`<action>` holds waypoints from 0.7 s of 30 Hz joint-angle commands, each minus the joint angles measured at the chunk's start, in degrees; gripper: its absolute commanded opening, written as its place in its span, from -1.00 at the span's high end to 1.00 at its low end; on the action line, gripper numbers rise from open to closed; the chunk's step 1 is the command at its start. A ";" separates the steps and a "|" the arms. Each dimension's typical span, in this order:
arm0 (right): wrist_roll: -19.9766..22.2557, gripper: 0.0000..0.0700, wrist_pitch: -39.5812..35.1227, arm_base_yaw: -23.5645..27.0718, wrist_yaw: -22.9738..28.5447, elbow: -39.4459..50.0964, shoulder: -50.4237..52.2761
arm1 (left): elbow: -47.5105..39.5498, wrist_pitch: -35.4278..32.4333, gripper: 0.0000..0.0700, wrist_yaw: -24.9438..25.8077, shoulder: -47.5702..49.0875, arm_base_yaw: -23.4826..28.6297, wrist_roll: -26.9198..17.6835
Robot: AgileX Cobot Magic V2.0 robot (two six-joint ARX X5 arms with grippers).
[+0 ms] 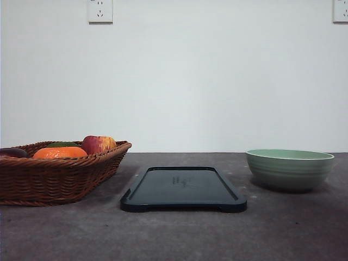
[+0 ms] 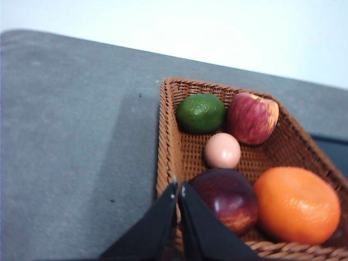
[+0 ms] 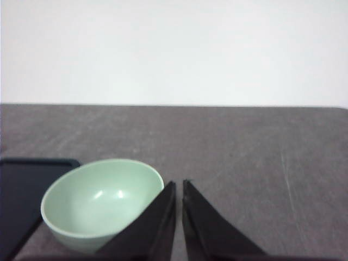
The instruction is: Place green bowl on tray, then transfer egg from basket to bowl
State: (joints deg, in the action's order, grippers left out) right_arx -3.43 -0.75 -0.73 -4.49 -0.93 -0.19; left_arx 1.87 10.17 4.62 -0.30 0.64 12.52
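The green bowl (image 1: 290, 168) stands empty on the table at the right, beside the dark tray (image 1: 183, 188) in the middle, not on it. At the left is the wicker basket (image 1: 51, 173) of fruit. In the left wrist view the pinkish egg (image 2: 222, 150) lies in the basket (image 2: 169, 141) among the fruit, and my left gripper (image 2: 179, 187) hangs shut above the basket's near rim, holding nothing. Seen from the right wrist, the bowl (image 3: 100, 202) sits just beside my shut right gripper (image 3: 179, 186), with the tray's corner (image 3: 24, 190) past it.
Around the egg in the basket lie a green lime (image 2: 200, 112), a red-yellow apple (image 2: 253, 117), a dark red fruit (image 2: 230, 198) and an orange (image 2: 296, 204). Bare grey tabletop (image 1: 174, 234) runs along the front. A white wall stands behind the table.
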 commanded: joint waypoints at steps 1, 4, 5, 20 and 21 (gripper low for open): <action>-1.50 0.96 -0.73 0.00 -0.13 0.22 -0.02 | -1.07 0.41 1.00 0.09 0.05 0.09 7.93; -5.92 0.98 -0.49 0.02 0.58 0.22 -0.02 | -1.07 0.39 1.00 0.09 0.07 0.09 15.58; -7.47 0.98 -0.49 0.02 1.26 0.22 -0.02 | -1.07 0.39 1.00 0.09 0.07 0.09 19.36; -16.71 0.98 -9.01 0.02 5.64 -0.09 -0.09 | -0.19 -16.33 1.00 -3.05 0.02 0.09 10.49; -16.64 0.98 -8.76 0.02 5.64 -0.37 -0.09 | 0.36 -16.30 1.00 -3.41 -0.03 0.09 10.55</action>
State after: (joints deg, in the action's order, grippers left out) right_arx -19.40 -9.24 -0.73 1.10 -0.96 -0.21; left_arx 1.94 -5.62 1.55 -0.32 0.64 25.97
